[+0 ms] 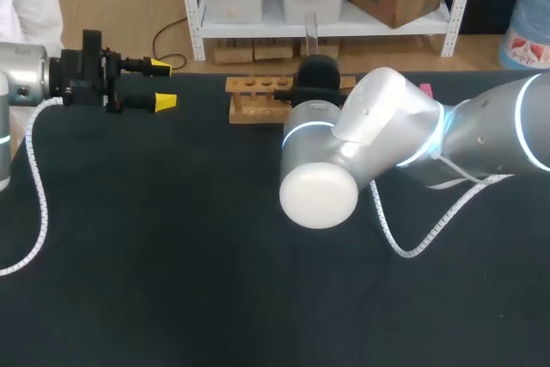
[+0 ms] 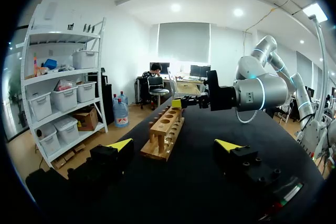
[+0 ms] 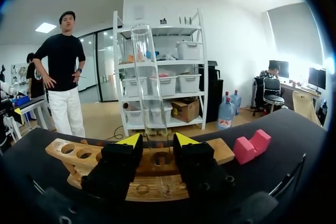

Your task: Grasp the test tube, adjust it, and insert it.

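Here the right hand (image 3: pixel 156 142) has the upright test tube (image 3: pixel 147 77) between its open fingers (image 3: pixel 123 156), at the wooden rack (image 3: pixel 68 150).

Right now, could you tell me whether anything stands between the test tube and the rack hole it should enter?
Nothing visible does. The test tube stands upright in the wooden rack, its lower end at one of the holes. The pink block lies beside the rack, clear of that hole.

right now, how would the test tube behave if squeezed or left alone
The test tube looks clear and glassy: probably fragile and slippery between the right gripper's open fingers. Tall and narrow, it would likely tip without the wooden rack.
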Tool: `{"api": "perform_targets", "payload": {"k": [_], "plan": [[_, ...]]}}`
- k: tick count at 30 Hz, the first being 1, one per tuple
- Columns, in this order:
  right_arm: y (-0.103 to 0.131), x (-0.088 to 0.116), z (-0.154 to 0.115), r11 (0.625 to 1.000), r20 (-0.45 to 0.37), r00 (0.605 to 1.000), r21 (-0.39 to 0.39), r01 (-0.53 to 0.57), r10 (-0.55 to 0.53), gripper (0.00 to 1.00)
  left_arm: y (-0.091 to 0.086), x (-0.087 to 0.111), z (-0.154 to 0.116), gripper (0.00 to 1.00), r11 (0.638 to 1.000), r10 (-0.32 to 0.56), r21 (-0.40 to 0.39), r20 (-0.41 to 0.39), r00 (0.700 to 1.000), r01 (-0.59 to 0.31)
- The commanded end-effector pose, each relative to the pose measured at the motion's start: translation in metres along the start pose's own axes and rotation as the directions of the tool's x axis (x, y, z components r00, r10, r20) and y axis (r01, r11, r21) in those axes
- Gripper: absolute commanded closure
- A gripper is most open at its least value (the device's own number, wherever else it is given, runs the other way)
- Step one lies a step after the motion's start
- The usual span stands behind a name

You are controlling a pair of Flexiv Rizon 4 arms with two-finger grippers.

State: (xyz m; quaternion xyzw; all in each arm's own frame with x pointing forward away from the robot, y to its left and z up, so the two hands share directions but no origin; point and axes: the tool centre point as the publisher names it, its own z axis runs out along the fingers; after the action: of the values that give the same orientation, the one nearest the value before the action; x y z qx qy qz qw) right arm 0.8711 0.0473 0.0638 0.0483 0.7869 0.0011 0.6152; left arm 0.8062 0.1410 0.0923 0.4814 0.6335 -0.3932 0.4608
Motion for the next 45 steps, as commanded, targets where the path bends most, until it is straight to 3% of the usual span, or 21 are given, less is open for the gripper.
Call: {"api": "perform_targets", "payload": {"k": [1,2,4,5,8,13,25,31,38,40,41,45], "plan": [[-0.003,0.002,-0.002,1.000,0.002,1.000,0.007,-0.004,0.004,0.56,0.000,0.001,0.000,0.00,1.000,0.002,0.000,0.003,1.000,-0.002],[-0.003,0.001,-0.002,1.000,0.003,1.000,0.012,-0.007,0.007,0.51,0.000,0.001,0.000,0.00,1.000,0.002,0.000,0.003,1.000,-0.002],[-0.003,0.000,-0.002,1.000,0.008,1.000,0.022,-0.014,0.014,0.22,0.000,0.001,0.000,0.00,1.000,0.002,0.000,0.003,1.000,-0.002],[-0.003,-0.001,-0.002,0.999,0.012,1.000,0.028,-0.018,0.018,0.18,0.000,0.001,0.000,0.00,1.000,0.002,0.000,0.003,1.000,-0.002],[-0.004,-0.004,-0.002,0.998,0.020,0.999,0.047,-0.031,0.030,0.17,0.000,0.001,0.000,0.00,1.000,0.002,0.000,0.003,1.000,-0.002],[-0.006,-0.006,-0.002,0.996,0.035,0.999,0.074,-0.045,0.042,0.28,0.000,0.001,0.000,0.00,1.000,0.002,0.000,0.003,1.000,-0.002],[-0.016,-0.011,0.000,0.989,0.047,0.997,0.128,-0.073,0.067,0.43,0.000,0.001,0.000,0.00,1.000,0.002,0.000,0.003,1.000,-0.002],[-0.020,-0.012,-0.001,0.988,0.051,0.996,0.138,-0.073,0.067,0.46,0.000,0.001,0.000,0.00,1.000,0.002,0.000,0.003,1.000,-0.002],[-0.018,-0.016,-0.004,0.991,0.057,0.997,0.123,-0.057,0.050,0.31,0.000,0.001,0.000,0.00,1.000,0.002,0.000,0.003,1.000,-0.002],[-0.016,-0.019,-0.006,0.994,0.050,0.998,0.101,-0.046,0.041,0.15,0.000,0.001,0.000,0.00,1.000,0.002,0.000,0.003,1.000,-0.002],[-0.015,-0.020,-0.008,0.995,0.049,0.998,0.093,-0.041,0.037,0.00,0.000,0.001,0.000,0.00,1.000,0.002,0.000,0.003,1.000,-0.002],[-0.012,-0.027,-0.017,0.998,0.021,0.999,0.042,-0.038,0.037,0.00,0.000,0.001,0.000,0.00,1.000,0.002,0.000,0.003,1.000,-0.002]]}}
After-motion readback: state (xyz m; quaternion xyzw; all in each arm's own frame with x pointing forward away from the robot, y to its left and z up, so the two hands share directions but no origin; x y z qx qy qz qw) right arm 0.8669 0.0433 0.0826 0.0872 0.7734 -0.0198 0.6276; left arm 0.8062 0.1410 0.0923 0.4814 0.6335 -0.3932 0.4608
